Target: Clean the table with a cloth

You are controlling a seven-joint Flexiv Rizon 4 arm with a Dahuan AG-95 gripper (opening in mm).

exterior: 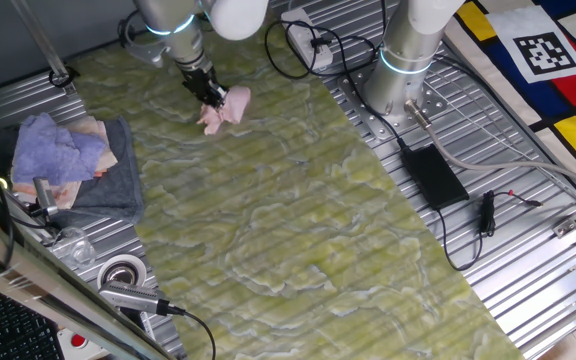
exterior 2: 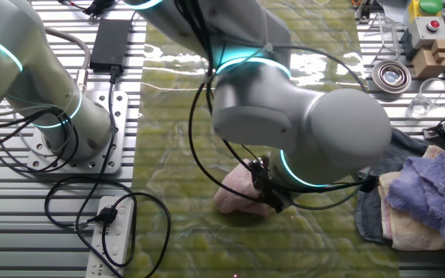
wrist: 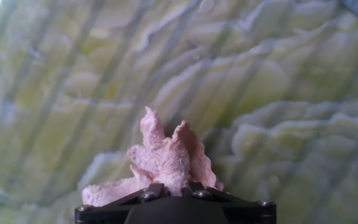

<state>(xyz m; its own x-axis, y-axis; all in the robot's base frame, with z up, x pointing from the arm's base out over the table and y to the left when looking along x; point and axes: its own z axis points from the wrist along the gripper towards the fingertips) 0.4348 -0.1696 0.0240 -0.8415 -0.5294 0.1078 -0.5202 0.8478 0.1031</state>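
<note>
No brand name or readable lettering shows anywhere; the only printed mark is a black-and-white square code tag [exterior: 541, 55] on a board of red, yellow, blue and white blocks [exterior: 558, 90], well to the far side of the table [exterior: 298, 230] from the towel pile.

The table is a long sheet with a yellow-green marbled, wavy pattern, glossy enough to catch a bright glare near one end. Ribbed grey metal panels [exterior: 528, 280] flank it on both long sides.

The cloth [exterior: 225, 108], small, pale pink and bunched, rests on the table near its end by the arm's grey pedestal [exterior: 405, 55]. The gripper [exterior: 211, 97] has its fingers closed narrowly on the cloth; in the hand view the pink folds [wrist: 166, 162] rise straight out of the dark fingers, crumpled into peaks. In the other fixed view the cloth [exterior 2: 236, 194] shows as a pink lump under the arm's bulky grey wrist [exterior 2: 300, 127].

Beside the table, on the panel, a dark grey towel [exterior: 108, 185] carries a lavender-purple cloth [exterior: 58, 150] and pale folded rags. Near that pile sit a round metal bowl [exterior: 120, 272] and clear glassware [exterior 2: 431, 96]. On the opposite panel lie a black power brick [exterior: 431, 172] with cables and a white power strip [exterior: 306, 40]. A box with a red button [exterior 2: 429, 29] stands near the bowl.
</note>
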